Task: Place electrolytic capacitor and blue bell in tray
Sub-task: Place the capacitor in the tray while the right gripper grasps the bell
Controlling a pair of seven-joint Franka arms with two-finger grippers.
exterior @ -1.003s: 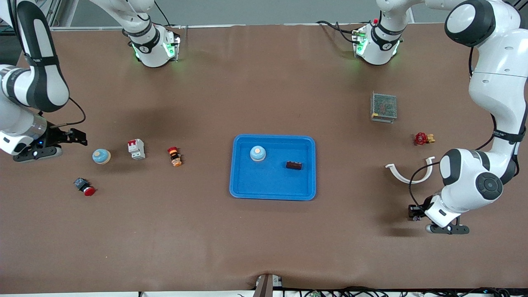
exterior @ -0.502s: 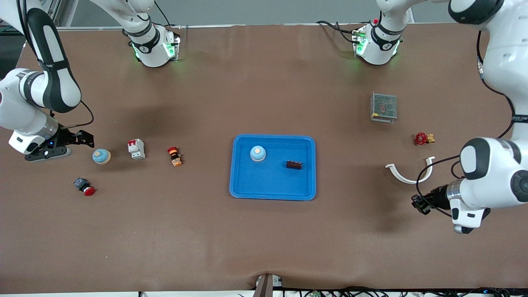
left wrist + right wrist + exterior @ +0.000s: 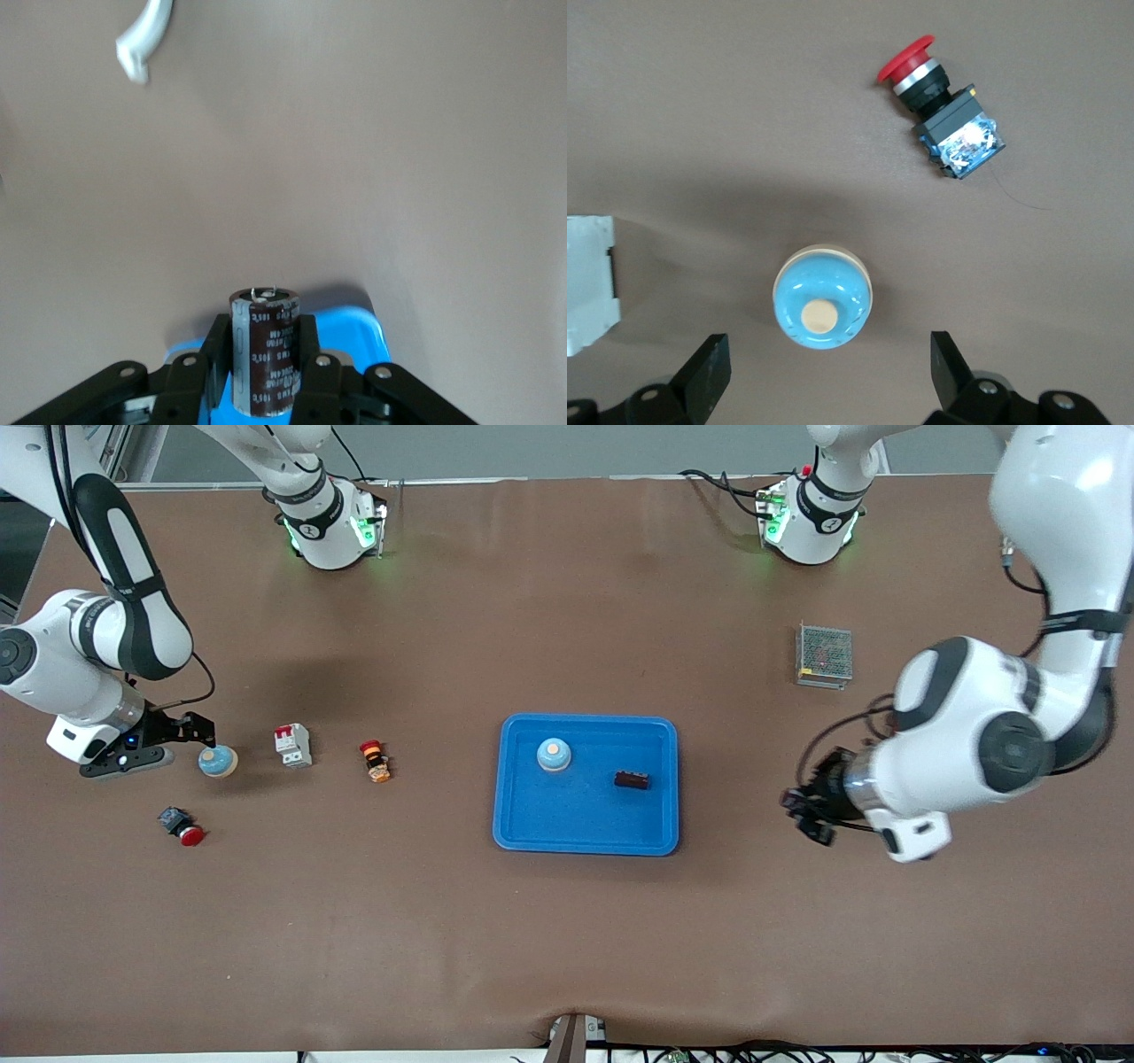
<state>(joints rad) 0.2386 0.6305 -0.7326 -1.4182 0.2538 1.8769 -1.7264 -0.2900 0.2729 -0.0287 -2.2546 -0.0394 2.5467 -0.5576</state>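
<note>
Gripping the electrolytic capacitor [image 3: 265, 361], left claw [image 3: 266, 376] beside tray [image 3: 516, 824], right claw [image 3: 824, 367] wide open above blue bell [image 3: 823, 297].

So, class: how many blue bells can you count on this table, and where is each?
2. One bell sits in the tray. The other bell stands on the table toward the right arm's end, under the open right gripper, beside the breaker. None seems hidden.

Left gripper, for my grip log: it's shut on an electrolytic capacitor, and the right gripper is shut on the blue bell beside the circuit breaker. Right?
Not quite. The right gripper is open; the blue bell sits untouched on the table, as the right wrist view shows. The left gripper is indeed shut on the electrolytic capacitor.
</note>
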